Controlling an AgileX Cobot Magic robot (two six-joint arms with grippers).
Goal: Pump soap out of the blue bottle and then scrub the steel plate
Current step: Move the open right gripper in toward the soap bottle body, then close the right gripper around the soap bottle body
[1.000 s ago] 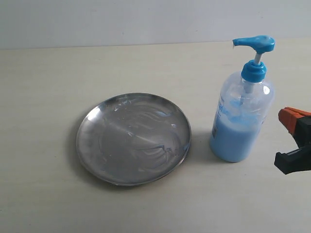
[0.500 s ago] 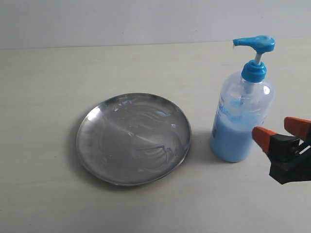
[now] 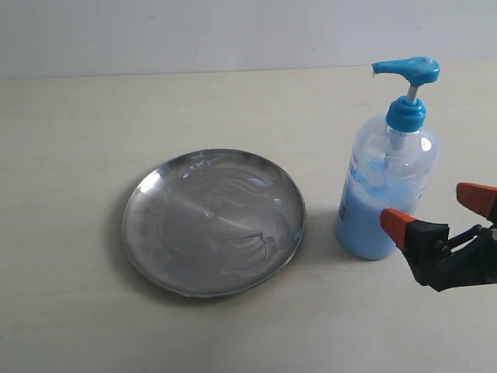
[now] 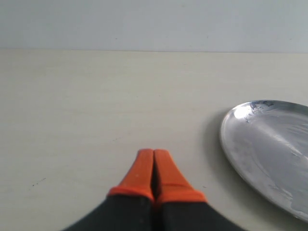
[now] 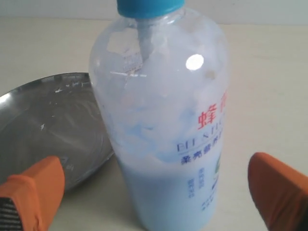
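right gripper (image 3: 436, 208) wide open, empty, bottle (image 3: 386, 186) just ahead of it.
plate (image 3: 213, 221) sits beyond the bottle; left gripper (image 4: 154, 166) pinched together, holding nothing.

One steel plate (image 3: 213, 221), one blue bottle (image 3: 386, 186), two pincers (image 4: 153, 156) (image 3: 432, 208)

Pale cream tabletop (image 3: 78, 311), plain light grey wall (image 3: 233, 31) behind it

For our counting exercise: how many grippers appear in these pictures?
2. The right gripper, jaws open, by the blue bottle; the left gripper, jaws shut, near the steel plate.
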